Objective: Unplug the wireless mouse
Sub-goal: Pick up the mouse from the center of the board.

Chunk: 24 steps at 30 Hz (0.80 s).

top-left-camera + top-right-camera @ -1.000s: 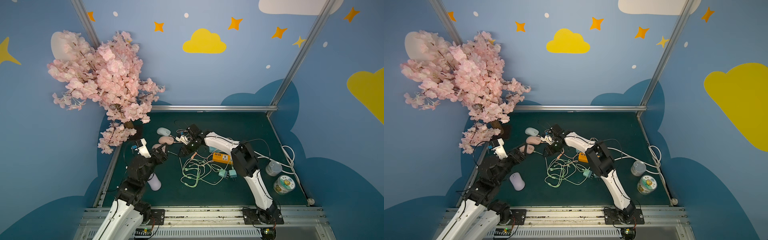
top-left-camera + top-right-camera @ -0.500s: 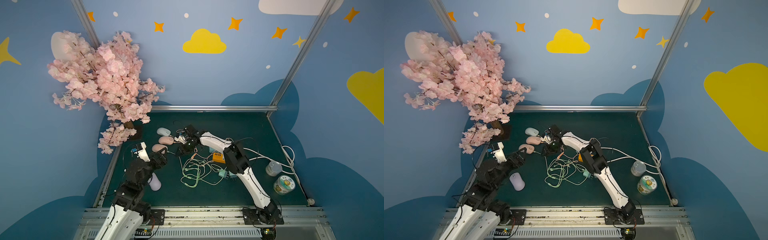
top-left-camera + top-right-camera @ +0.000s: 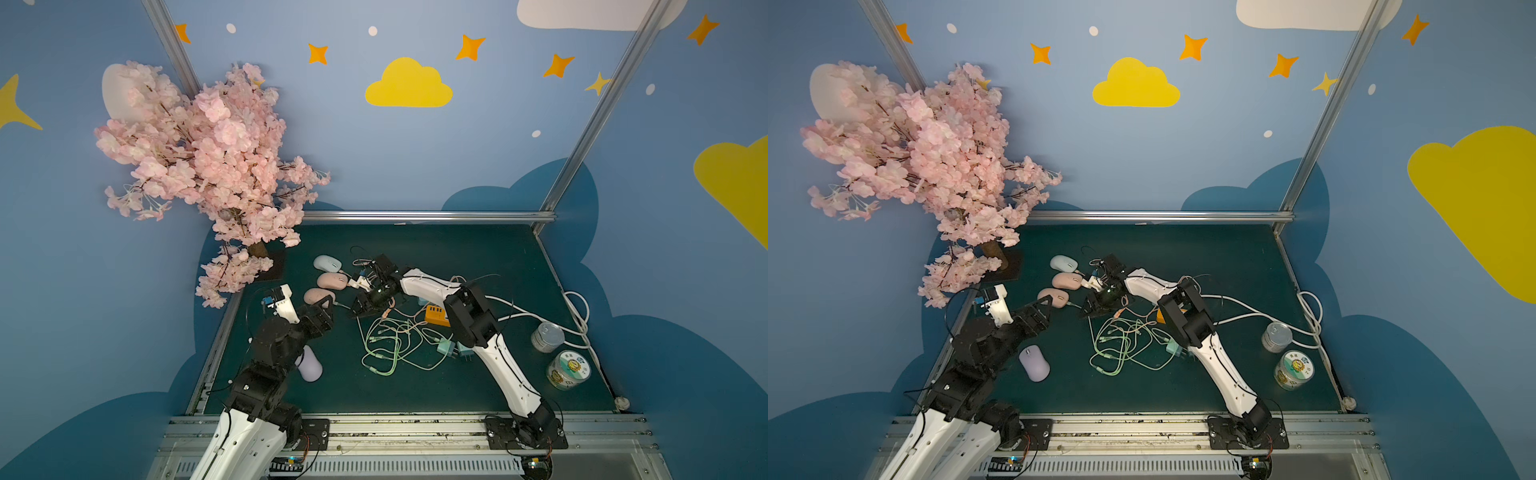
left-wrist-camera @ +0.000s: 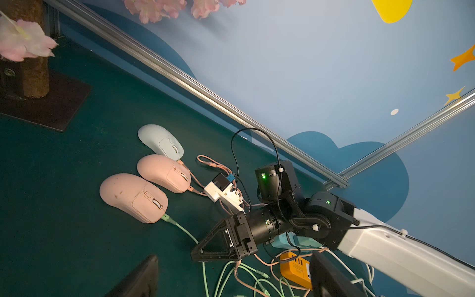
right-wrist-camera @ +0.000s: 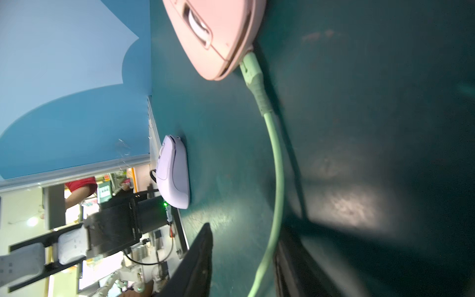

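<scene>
Right gripper (image 5: pixel 244 239): jaws apart, not pinching anything.
Green cable (image 5: pixel 279 164): runs between the right jaws, closer to one finger.
Plug (image 5: pixel 253 74): seated in the pink mouse's front, ahead of the right fingertips.
Pink mouse (image 5: pixel 216 33): beyond the right jaws, clear of them.
Left gripper (image 4: pixel 234 259): jaws spread wide, nothing between them, with the same mouse ahead and off to one side.

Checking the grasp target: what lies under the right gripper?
A mint-green cable, plugged into the pink computer mouse, runs over the dark green mat between the spread jaws of the right gripper. Its stretch beneath the gripper body is covered.
</scene>
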{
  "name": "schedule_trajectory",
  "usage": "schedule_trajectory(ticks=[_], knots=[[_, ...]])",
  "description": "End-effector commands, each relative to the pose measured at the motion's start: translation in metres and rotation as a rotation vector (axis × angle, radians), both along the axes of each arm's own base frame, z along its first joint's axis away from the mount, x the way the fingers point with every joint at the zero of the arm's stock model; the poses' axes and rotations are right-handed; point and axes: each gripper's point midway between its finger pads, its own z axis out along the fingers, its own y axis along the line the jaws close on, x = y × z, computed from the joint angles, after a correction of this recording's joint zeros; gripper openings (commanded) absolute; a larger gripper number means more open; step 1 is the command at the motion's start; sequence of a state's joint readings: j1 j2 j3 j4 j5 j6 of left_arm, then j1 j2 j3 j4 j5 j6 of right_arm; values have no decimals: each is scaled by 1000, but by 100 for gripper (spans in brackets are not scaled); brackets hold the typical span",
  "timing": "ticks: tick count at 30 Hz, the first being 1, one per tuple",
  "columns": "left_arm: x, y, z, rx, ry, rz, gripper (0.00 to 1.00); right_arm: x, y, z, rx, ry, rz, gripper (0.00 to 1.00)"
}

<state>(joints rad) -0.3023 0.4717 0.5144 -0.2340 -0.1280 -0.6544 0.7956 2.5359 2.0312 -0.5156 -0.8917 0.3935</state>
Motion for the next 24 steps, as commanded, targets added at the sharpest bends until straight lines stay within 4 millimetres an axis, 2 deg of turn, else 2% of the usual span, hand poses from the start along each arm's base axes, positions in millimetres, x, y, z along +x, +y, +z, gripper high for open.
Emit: schedule_trajectory(ticks=[1,7,9,12,13,17,24], knots=[[-1,1,4,12,-10,-2,91,-2,6,2,17,19,-4,32],[-4,2,3,4,-7,1,91,6,11,5,22,-17,-7,31],[-4,2,1,-2,-2,0,91,8,12,5,18,-25,-6,24],[-6,1,-1,-6,10,-7,91,10,12,13,17,-56,-6,8],[-6,0,-3,-7,16,-8,91,9,11,17,17,-74,-3,6],[-5,-1,-22,-24,65,-6,91,9,4,30,1,-151,4,0],[-8,-7,-50,-77,130,-22,91,-6,-18,55,-53,-304,14,0]])
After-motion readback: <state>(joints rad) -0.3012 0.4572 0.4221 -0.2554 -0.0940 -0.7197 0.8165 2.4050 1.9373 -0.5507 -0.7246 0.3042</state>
